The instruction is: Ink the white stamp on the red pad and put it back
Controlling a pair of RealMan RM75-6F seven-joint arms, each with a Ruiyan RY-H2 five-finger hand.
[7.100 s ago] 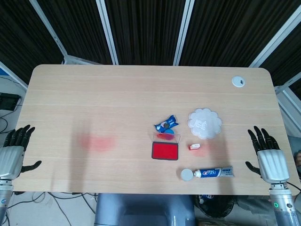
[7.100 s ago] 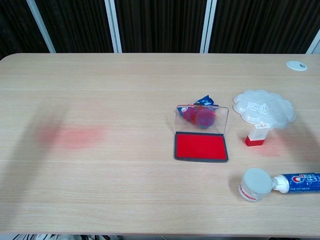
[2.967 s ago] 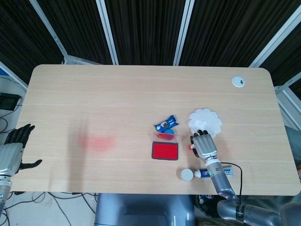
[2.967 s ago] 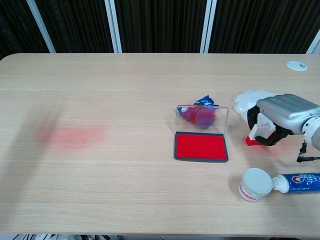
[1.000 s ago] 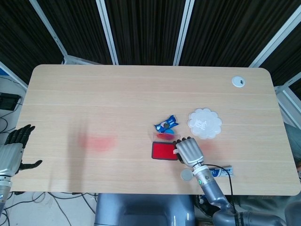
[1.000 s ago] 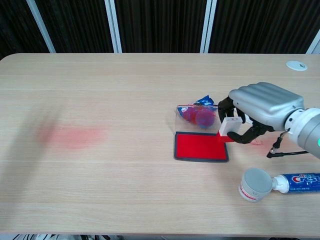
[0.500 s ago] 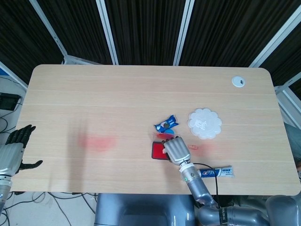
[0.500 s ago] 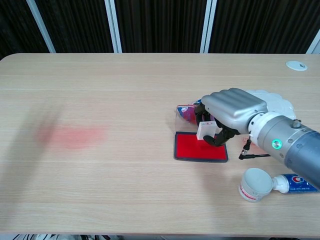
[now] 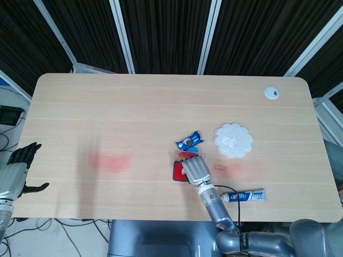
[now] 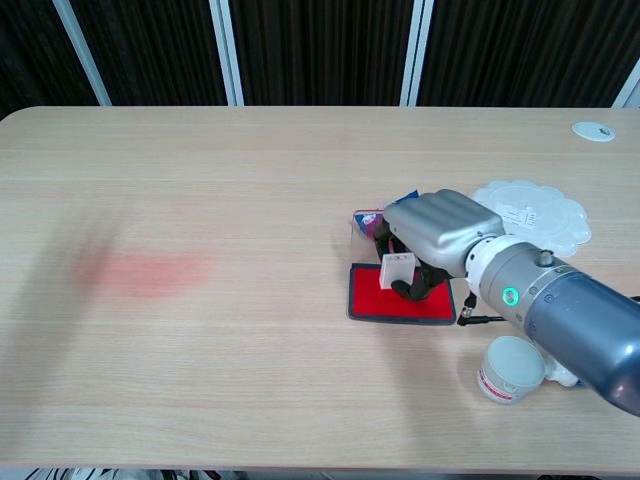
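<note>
Chest view: nearest, a small white lidded tub stands on the surface (image 10: pixel 250 380); beyond it the right hand (image 10: pixel 437 245) grips the white stamp (image 10: pixel 397 271), upright on the red pad (image 10: pixel 400 296). Farther back lies the white scalloped lid (image 10: pixel 530 215). The left hand (image 9: pixel 15 171), fingers spread and holding nothing, hangs off the surface's edge in the head view.

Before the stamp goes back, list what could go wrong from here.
1. The right hand holds the white stamp on the red pad right in front of the pad's upright clear lid; lifting away could knock the lid.
2. The inked stamp could smear the table on its way back.
3. The toothpaste tube lies close under the forearm and might get swept.
</note>
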